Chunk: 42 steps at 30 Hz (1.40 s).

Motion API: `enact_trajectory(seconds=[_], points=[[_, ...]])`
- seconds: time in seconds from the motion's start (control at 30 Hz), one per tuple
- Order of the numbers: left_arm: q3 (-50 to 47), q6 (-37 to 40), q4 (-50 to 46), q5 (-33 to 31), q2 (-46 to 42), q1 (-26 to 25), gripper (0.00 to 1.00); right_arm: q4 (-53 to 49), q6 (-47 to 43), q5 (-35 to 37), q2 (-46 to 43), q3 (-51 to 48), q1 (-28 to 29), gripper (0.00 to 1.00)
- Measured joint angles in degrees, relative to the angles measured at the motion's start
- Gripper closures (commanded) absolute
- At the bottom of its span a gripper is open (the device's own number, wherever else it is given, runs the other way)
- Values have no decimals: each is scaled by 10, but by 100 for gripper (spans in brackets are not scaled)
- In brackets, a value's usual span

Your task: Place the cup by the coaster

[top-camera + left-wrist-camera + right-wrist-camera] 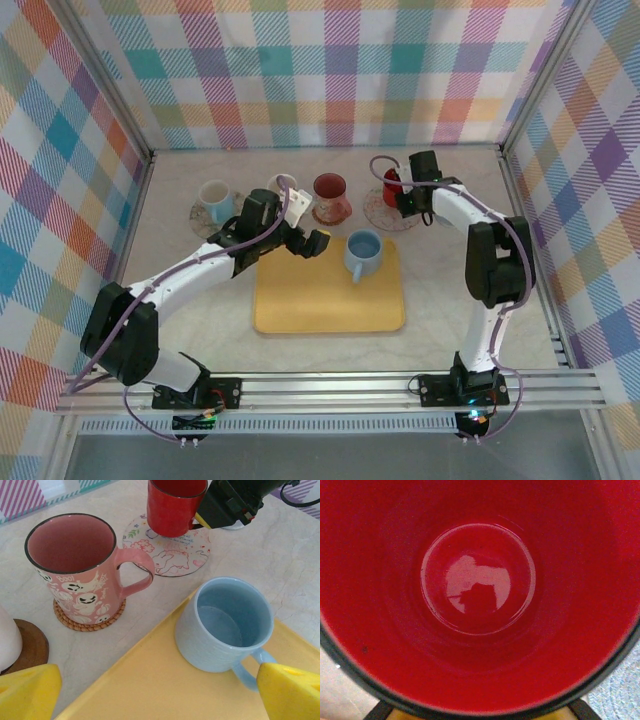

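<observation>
My right pincer grips the red cup, seemingly being lowered over the floral coaster; set-down and release remain. Left pincer hangs wide, empty.

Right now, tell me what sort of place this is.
Probably a staged robot test cell, not a kitchen: plaid cloth walls on a metal frame, a pink mug on a woven coaster, a yellow tray.

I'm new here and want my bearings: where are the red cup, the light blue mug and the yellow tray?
red cup (172,515), left wrist view, on its outer wall.
light blue mug (200,645), left wrist view, on its outer wall.
yellow tray (150,690), left wrist view, on its bare surface.
</observation>
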Motion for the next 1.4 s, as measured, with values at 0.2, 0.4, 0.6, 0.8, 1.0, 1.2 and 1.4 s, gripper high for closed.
enact_trajectory(seconds=[0.2, 0.4, 0.6, 0.8, 1.0, 1.2, 1.4], points=[[2, 0, -2, 0, 14, 0, 0, 10, 0, 0, 11, 0, 0, 100], [4, 0, -3, 0, 20, 0, 0, 36, 3, -3, 11, -12, 0, 98], [5, 6, -9, -1, 20, 0, 0, 35, 9, -4, 12, -26, 0, 93], [11, 11, -21, -1, 20, 0, 0, 35, 13, -6, 12, -27, 0, 82], [14, 11, -23, -1, 20, 0, 0, 37, 13, -7, 13, -27, 0, 69], [20, 13, -26, -1, 20, 0, 0, 44, 14, -10, 13, -27, 0, 60], [20, 13, -30, -1, 20, 0, 0, 46, 16, -13, 12, -27, 0, 54]])
